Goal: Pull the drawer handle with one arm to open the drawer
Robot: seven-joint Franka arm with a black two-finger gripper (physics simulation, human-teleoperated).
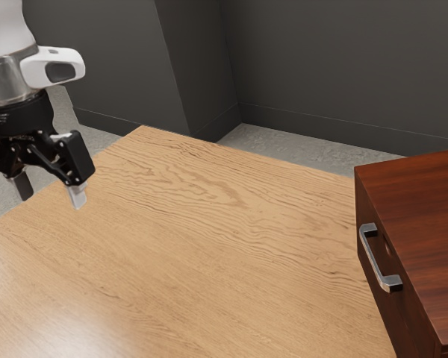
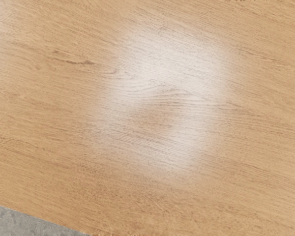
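A dark red-brown wooden cabinet (image 1: 425,246) stands at the exterior view's right edge of the table. Its drawer front faces left and carries a silver bar handle (image 1: 378,257), set horizontally. The drawer front sits flush with the cabinet. My black gripper (image 1: 50,192) hangs above the table's far left side, a long way from the handle. Its two fingers point down, stand apart and hold nothing. The wrist view looks straight down on bare wood grain of the table (image 2: 152,123) with a bright glare patch.
The light wooden table (image 1: 209,246) spans most of the exterior view between my gripper and the cabinet. Grey floor (image 1: 313,145) and dark walls lie behind it. A strip of grey floor (image 2: 19,223) shows past the table edge in the wrist view.
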